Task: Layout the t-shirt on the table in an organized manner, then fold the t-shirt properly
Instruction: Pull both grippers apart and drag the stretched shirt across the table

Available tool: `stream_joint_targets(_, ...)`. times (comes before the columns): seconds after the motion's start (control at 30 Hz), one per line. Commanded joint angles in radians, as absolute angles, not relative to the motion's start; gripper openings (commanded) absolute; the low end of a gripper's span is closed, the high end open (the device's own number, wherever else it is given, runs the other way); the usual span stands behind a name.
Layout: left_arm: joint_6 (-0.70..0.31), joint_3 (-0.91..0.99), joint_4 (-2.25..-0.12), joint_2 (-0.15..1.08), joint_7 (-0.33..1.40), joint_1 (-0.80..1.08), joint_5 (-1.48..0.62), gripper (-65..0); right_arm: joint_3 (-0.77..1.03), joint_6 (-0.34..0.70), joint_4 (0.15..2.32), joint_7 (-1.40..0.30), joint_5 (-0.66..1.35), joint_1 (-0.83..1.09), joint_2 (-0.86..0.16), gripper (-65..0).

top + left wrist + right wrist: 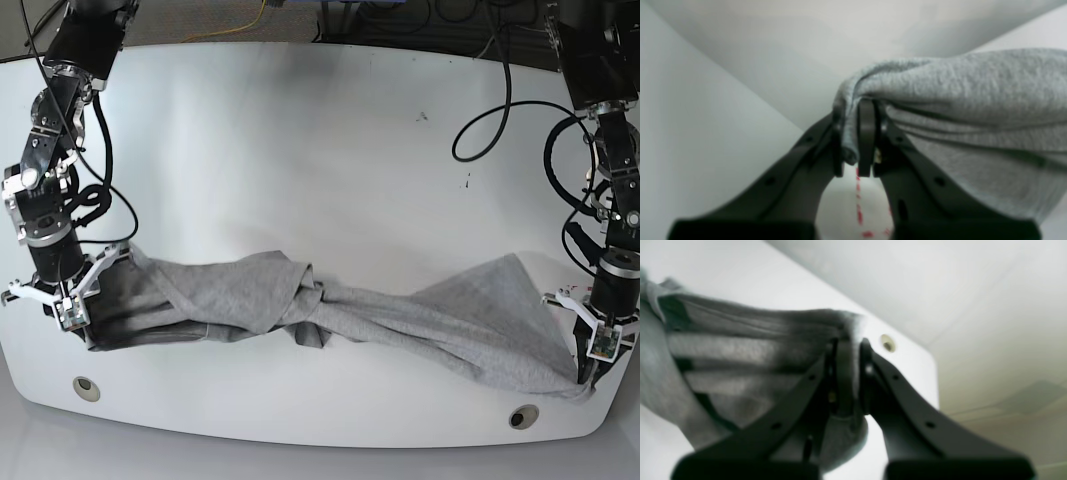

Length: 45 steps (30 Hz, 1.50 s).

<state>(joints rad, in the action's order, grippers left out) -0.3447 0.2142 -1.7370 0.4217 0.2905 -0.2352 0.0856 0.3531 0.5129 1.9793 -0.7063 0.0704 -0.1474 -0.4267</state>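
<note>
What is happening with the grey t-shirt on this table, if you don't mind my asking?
The robot has the t-shirt pinched at both ends: the left claw is shut on one edge, and the right claw on the other. Between them it stretches across the white table in a loose, bunched band, twisted near the middle. It is not yet laid out flat or folded, so this looks like the spreading-out stage.

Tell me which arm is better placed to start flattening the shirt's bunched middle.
Probably the right: in the base view, the shirt's bunched folds lie nearer the right jaws than the left. Both jaws grip cloth, so either must let go first.
</note>
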Motion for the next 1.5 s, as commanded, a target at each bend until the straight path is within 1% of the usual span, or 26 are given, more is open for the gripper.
stream_joint_targets(0.0, -0.361, 0.219, -1.738, 0.435, 0.272, -0.308, 0.081, -65.0, 0.360, 0.499, 1.992, -0.713, 0.068, -0.229, -0.446, -65.0)
stream_joint_targets(0.17, -0.421, 0.219, -1.705, 0.433, 0.298, -0.397, 0.085, -65.0, 0.352, 0.499, 1.966, -0.753, 0.070, -0.326, -0.443, -65.0)
stream_joint_targets(0.37, -0.424, 0.216, -1.690, 0.433, 0.378, -0.499, 0.084, -65.0, 0.305, 0.499, 1.899, -0.774, 0.070, -0.443, -0.446, -65.0)
stream_joint_targets(0.5, -0.426, 0.174, -1.650, 0.435, 0.404, -0.581, 0.084, -65.0, 0.275, 0.499, 1.830, -0.774, 0.070, -0.530, -0.444, -65.0)
stream_joint_targets(0.7, -0.426, 0.140, -1.598, 0.435, 0.418, -0.668, 0.084, -65.0, 0.249, 0.499, 1.716, -0.774, 0.070, -0.650, -0.443, -65.0)
stream_joint_targets(0.93, -0.426, 0.077, -1.521, 0.435, 0.418, -0.786, 0.085, -65.0, 0.239, 0.499, 1.534, -0.774, 0.070, -0.823, -0.440, -65.0)
stream_joint_targets(1.1, -0.426, 0.077, -1.501, 0.435, 0.418, -0.846, 0.085, -65.0, 0.180, 0.499, 1.431, -0.773, 0.070, -0.944, -0.446, -65.0)
stream_joint_targets(1.23, -0.426, 0.077, -1.508, 0.435, 0.418, -0.872, 0.085, -65.0, 0.168, 0.499, 1.412, -0.774, 0.068, -0.995, -0.449, -65.0)
stream_joint_targets(1.47, -0.426, 0.077, -1.546, 0.435, 0.420, -0.894, 0.085, -65.0, 0.163, 0.498, 1.463, -0.783, 0.070, -1.013, -0.479, -65.0)
